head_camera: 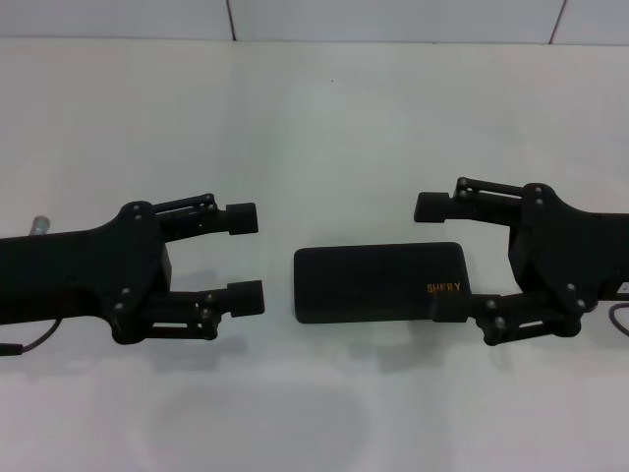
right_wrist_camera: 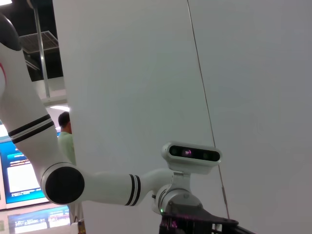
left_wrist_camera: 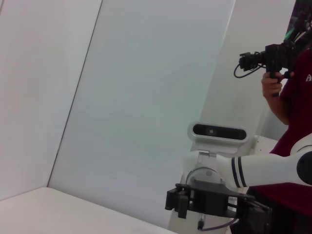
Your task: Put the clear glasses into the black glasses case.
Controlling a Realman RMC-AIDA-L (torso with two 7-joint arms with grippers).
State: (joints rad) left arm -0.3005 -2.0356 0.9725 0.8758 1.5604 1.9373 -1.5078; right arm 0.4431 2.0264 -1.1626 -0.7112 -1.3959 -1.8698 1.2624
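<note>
Case lies closed between both open hands.

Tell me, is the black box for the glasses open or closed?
Closed. The black glasses case lies flat on the table with its lid down, orange lettering on top, and no lining showing.

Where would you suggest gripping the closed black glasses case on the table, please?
Probably across its short sides, from above: the black glasses case lies flat and closed, long side left to right. The open right tool is still high above its right end; the open left tool waits apart.
</note>
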